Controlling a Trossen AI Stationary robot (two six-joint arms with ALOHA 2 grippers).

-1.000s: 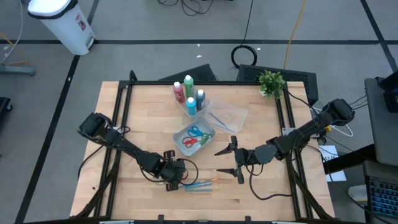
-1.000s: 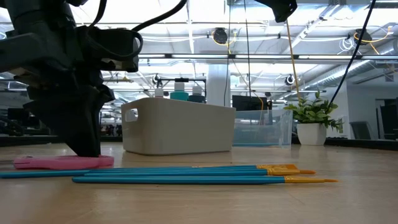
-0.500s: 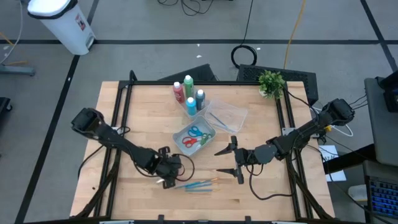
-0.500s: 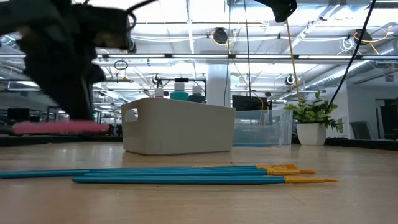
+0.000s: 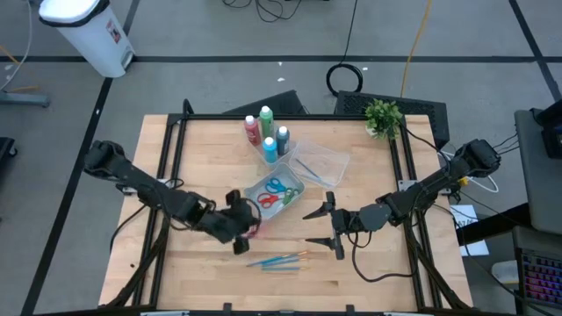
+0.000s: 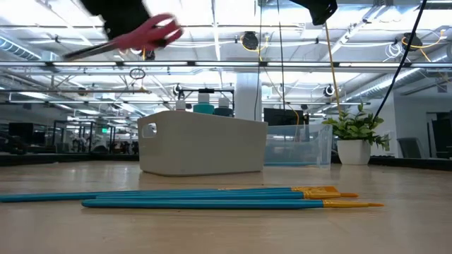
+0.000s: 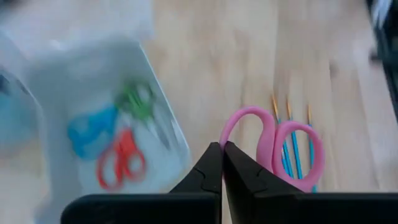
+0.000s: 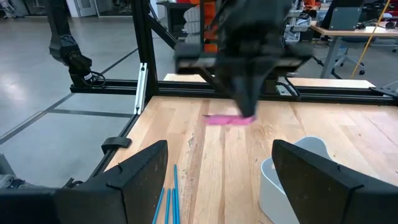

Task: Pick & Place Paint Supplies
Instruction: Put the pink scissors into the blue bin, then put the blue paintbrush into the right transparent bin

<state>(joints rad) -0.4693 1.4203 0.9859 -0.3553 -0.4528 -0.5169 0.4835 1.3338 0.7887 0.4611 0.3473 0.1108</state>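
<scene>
The pink scissors (image 7: 273, 149) are off the table, clamped in the left gripper (image 7: 222, 163), whose fingers are pressed together on the metal just below the two handle loops. Held there, the loops stick out free and the blades stay tucked under the gripper, a hold that seems to suit dropping them flat. In the high view the left gripper (image 5: 239, 224) hangs just beside the near corner of the white tub (image 5: 297, 190), with the pink handles (image 5: 255, 227) on its tub side; in the low view the scissors (image 6: 145, 34) hang high above the table. The likely aim is to add them to the scissors already sorted there.

Inside that tub lie three pairs: blue scissors (image 7: 91, 127), green scissors (image 7: 137, 102) and red scissors (image 7: 122, 165). With the pink pair, that makes four.

On the wood near the front edge lie three brushes (image 5: 274, 261), side by side with their orange tips toward the right arm, not yet collected.

Behind the white tub stand four bottles (image 5: 268, 132): red, green, light blue and dark blue-grey. A clear tub (image 5: 320, 162) sits beside them, seemingly empty.

The right gripper (image 5: 330, 227) waits over the table to the right of the brushes, fingers spread wide and holding nothing. One plant (image 5: 383, 116) stands at the far right corner.
</scene>
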